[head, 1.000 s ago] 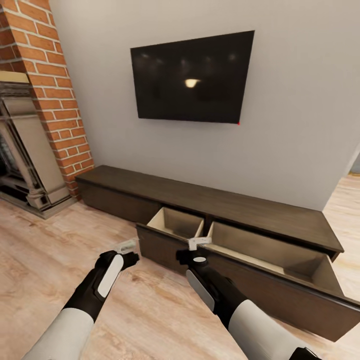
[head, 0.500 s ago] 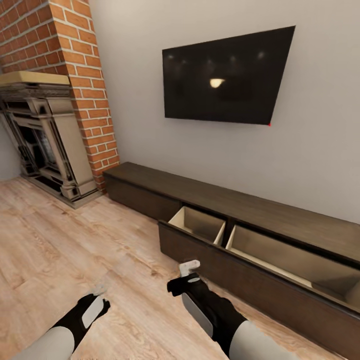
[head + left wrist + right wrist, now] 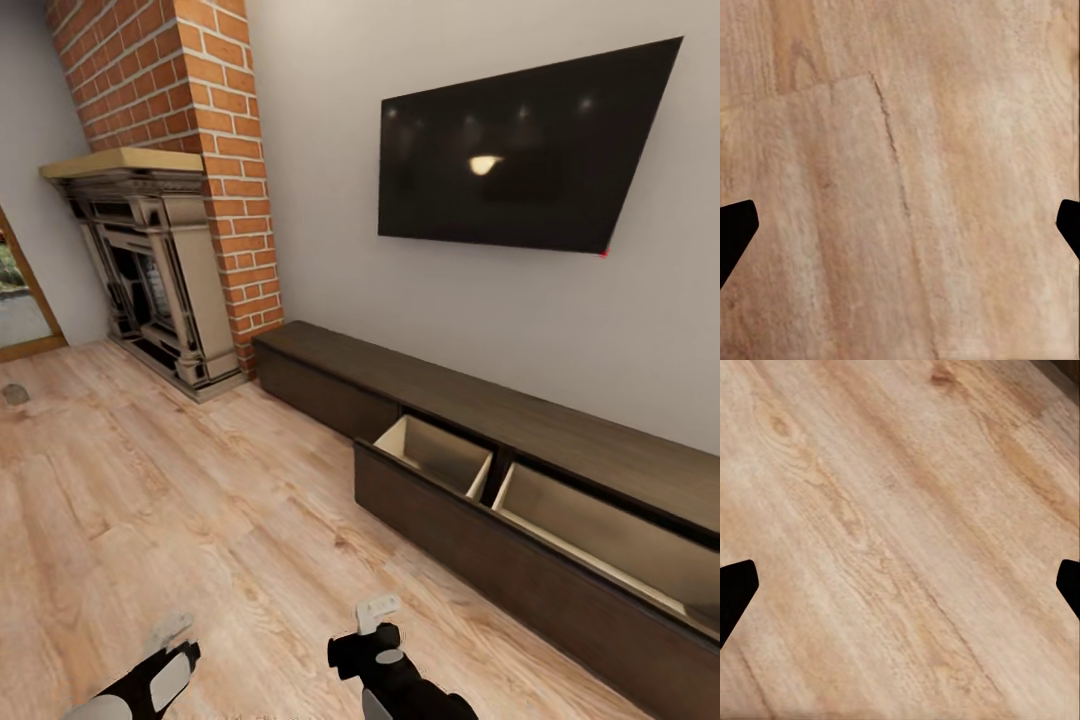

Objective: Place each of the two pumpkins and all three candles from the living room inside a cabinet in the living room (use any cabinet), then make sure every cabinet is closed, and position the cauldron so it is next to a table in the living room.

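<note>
The cabinet (image 3: 480, 410) runs along the wall, long, low and dark brown. Two of its drawers stand pulled out, and the pale beige insides of one (image 3: 440, 455) and the other (image 3: 600, 520) look empty as far as I see. My left gripper (image 3: 168, 635) and right gripper (image 3: 375, 610) hang low over the wooden floor, short of the drawer front. Both are open with nothing between the fingers; the left gripper (image 3: 900, 232) and the right gripper (image 3: 900, 592) have bare floorboards beneath them. A small grey-brown lump (image 3: 15, 394), possibly a candle, lies on the floor at far left.
A stone-coloured fireplace (image 3: 150, 270) stands under a red brick chimney (image 3: 190, 120) at the left. A black TV (image 3: 520, 150) hangs on the wall above the cabinet. A doorway (image 3: 15, 300) shows at the far left edge. Wooden floor spreads between me and the fireplace.
The camera has swung left, so the fireplace and doorway came into the picture and the cabinet slid right. Both grippers now sit lower in the picture and farther from the open drawers.
</note>
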